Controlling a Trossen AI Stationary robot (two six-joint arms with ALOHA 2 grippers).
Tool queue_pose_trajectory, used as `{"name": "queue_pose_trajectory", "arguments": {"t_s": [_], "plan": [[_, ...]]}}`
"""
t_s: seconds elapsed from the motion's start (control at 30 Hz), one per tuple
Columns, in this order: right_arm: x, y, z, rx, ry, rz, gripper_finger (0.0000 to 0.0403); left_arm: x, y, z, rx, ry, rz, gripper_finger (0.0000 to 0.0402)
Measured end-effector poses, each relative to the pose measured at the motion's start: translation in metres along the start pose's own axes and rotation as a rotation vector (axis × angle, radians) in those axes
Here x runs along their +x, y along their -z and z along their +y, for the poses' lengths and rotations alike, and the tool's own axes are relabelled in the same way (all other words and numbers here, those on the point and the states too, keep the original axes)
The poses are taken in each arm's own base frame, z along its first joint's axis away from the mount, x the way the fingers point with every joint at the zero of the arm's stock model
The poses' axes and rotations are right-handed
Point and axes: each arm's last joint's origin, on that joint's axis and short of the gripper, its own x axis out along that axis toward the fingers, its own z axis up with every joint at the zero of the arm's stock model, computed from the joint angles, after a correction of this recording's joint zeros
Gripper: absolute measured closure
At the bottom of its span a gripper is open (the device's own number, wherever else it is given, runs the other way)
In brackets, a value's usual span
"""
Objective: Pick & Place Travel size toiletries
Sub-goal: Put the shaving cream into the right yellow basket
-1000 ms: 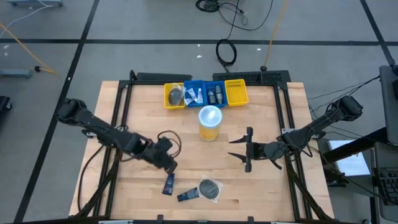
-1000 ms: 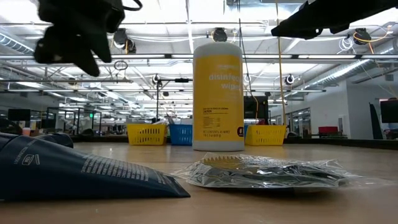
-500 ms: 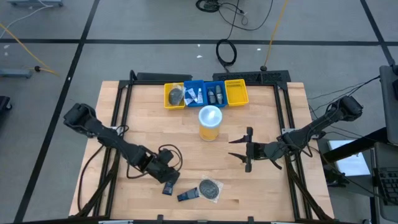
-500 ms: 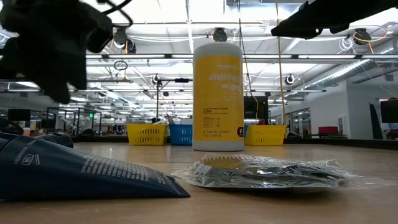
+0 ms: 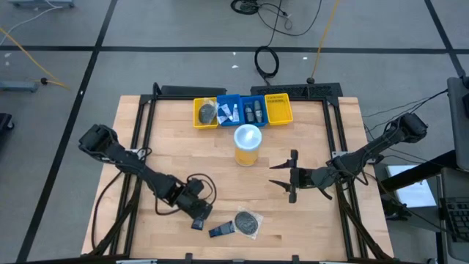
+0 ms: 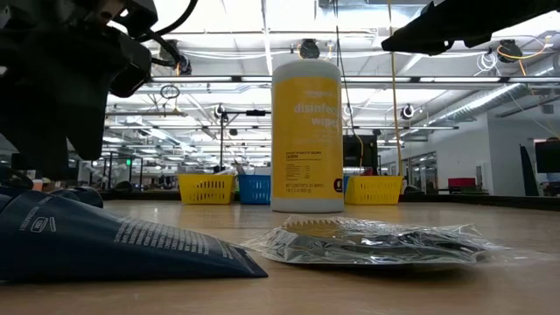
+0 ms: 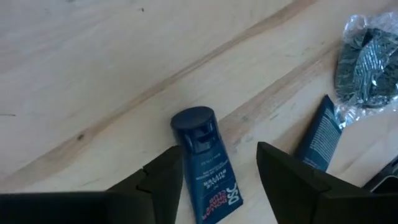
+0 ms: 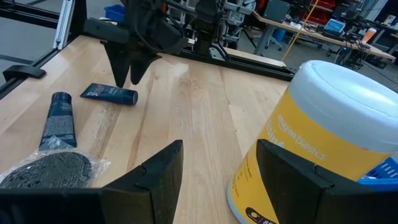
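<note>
One navy tube point(image 7: 204, 163) lies between the left gripper's point(image 7: 217, 180) half-open fingers; descending off-centre could nudge it toward the five-o'clock sachet point(image 7: 318, 137).

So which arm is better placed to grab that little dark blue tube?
The left. Its tool hangs open right over the dark blue tube, a finger on either side. The right tool waits open beside the yellow canister, far from it.

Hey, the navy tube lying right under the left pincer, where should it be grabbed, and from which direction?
Probably across the body's middle, from straight above. The navy tube lies flat on the table, its round cap pointing away from the left pincer, whose open fingers already straddle its narrow width. The second tube lies clear of that grip.
</note>
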Motion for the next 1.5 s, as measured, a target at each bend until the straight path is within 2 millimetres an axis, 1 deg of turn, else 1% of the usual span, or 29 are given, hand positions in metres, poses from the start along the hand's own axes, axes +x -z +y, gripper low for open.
{"name": "queue_pose_trajectory", "arguments": {"t_s": [0.17, 0.3, 0.4, 0.57, 0.67, 0.8, 0.93, 1.03, 1.2, 1.37, 1.5], "plan": [[0.000, 0.000, 0.000, 0.000, 0.000, 0.000, 0.0206, 0.004, -0.001, 0.002, -0.015, -0.024, -0.008, 0.0188], [0.000, 0.000, 0.000, 0.000, 0.000, 0.000, 0.0206, 0.017, 0.000, 0.004, -0.066, -0.067, 0.013, 0.0188], [0.000, 0.000, 0.000, 0.000, 0.000, 0.000, 0.0206, 0.027, -0.002, 0.005, -0.073, -0.090, 0.033, 0.0188], [0.000, 0.000, 0.000, 0.000, 0.000, 0.000, 0.0206, 0.037, -0.010, 0.003, -0.077, -0.076, 0.043, 0.0188], [0.000, 0.000, 0.000, 0.000, 0.000, 0.000, 0.0206, 0.042, -0.011, 0.004, -0.081, -0.095, 0.088, 0.0188], [0.000, 0.000, 0.000, 0.000, 0.000, 0.000, 0.0206, 0.046, -0.009, 0.007, -0.049, -0.123, 0.138, 0.0208], [0.000, 0.000, 0.000, -0.003, 0.000, 0.000, 0.0206, 0.047, -0.009, 0.006, -0.028, -0.108, 0.151, 0.0238], [0.000, 0.000, 0.000, -0.003, 0.000, 0.000, 0.0206, 0.047, -0.008, 0.005, 0.025, -0.097, 0.173, 0.0255], [0.000, 0.000, 0.000, -0.004, 0.000, 0.000, 0.0206, 0.047, -0.010, 0.008, 0.016, -0.124, 0.176, 0.0289], [0.000, 0.000, 0.000, -0.003, 0.000, 0.000, 0.0206, 0.047, -0.013, 0.008, 0.036, -0.124, 0.182, 0.0290], [0.000, 0.000, 0.000, -0.003, 0.000, 0.000, 0.0206, 0.044, -0.016, 0.000, 0.094, -0.099, 0.169, 0.0290]]}}
